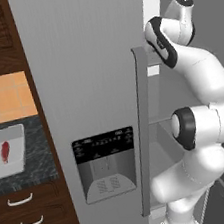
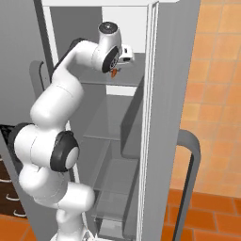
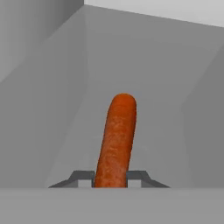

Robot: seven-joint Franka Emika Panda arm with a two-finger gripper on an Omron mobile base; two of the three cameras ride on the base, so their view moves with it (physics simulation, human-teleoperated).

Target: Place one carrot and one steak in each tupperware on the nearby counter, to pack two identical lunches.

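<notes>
The carrot (image 3: 117, 138) is clamped between the closed fingers (image 3: 83, 178) inside the open fridge (image 2: 160, 117).

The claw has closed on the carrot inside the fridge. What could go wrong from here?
1. The claw pinches the orange tapered carrot near one end, so the long free part may swing or slip out.
2. Pulling back, the arm could bump the grey fridge door beside it.
3. The pale tray holding a red steak is far left; carrying is long.
</notes>
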